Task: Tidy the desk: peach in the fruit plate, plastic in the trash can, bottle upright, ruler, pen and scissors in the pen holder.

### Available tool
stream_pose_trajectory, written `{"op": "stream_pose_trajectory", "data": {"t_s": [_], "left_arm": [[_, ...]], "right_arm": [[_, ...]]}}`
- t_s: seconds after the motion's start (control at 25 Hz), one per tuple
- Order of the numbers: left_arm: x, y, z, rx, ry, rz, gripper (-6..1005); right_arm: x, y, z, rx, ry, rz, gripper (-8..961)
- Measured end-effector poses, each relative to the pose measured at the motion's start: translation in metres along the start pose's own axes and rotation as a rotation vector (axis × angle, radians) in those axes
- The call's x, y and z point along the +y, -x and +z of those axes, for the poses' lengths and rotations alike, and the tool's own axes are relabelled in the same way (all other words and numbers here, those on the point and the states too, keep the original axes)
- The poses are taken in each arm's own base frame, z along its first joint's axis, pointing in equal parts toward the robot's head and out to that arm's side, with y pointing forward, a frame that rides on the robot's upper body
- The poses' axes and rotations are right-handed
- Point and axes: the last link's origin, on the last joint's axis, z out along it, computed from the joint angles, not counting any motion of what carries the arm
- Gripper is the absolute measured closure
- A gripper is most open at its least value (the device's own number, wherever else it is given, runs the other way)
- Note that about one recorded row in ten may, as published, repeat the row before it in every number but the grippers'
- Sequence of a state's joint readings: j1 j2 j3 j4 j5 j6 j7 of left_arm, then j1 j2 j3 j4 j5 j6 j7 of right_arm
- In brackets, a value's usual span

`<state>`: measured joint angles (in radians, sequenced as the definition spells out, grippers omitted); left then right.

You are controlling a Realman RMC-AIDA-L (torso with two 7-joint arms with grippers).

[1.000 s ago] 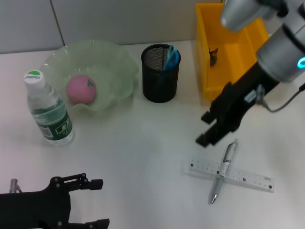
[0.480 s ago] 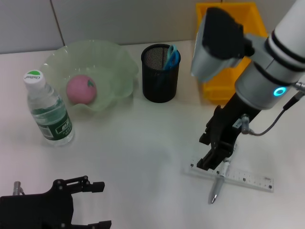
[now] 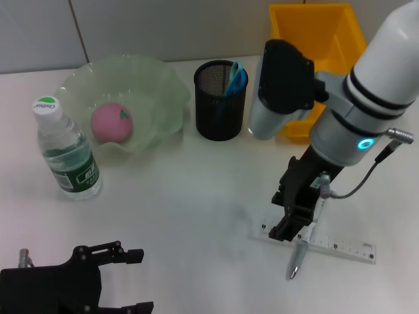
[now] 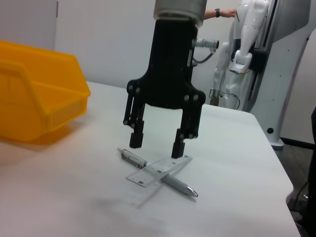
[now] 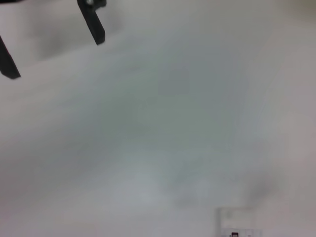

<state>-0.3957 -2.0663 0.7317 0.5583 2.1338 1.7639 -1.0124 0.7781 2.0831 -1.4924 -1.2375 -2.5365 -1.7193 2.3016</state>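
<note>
**Right gripper lowers over pen and ruler**

Lowered since a second ago, the right gripper (image 4: 157, 142) hangs with jaws wide just above the silver pen (image 3: 305, 237), which lies crossed under the clear plastic ruler (image 3: 340, 246). Left gripper (image 3: 131, 279) sits parked near left, jaws open.

Most of the view is bare white table (image 5: 163, 128), soft and blurred, with a faint grey shading across its middle. Two black fingers (image 5: 95, 22) reach in at about 10 and 11 o'clock, well apart from each other and tapering to blunt tips; which gripper they belong to cannot be told. At about 5 o'clock, far from the fingers, the pale end of the ruler (image 5: 237, 222) lies flat, one small black mark showing on it.
</note>
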Motion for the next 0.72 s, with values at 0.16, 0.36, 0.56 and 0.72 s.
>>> {"op": "stream_pose_trajectory", "data": {"t_s": [0.16,0.36,0.56,0.72], "left_arm": [[0.0,0.0,0.0,0.0,0.001,0.001,165],[-0.001,-0.001,0.001,0.001,0.003,0.003,165],[-0.002,-0.002,0.002,0.007,0.006,0.002,165],[-0.002,-0.003,0.002,0.006,0.006,0.003,164]], "right_arm": [[-0.002,-0.001,0.008,0.018,-0.007,0.004,315],[-0.004,-0.001,0.018,0.03,-0.019,0.005,315],[-0.006,-0.001,0.025,0.034,-0.026,0.011,316],[-0.006,-0.001,0.03,0.039,-0.031,0.006,317]]}}
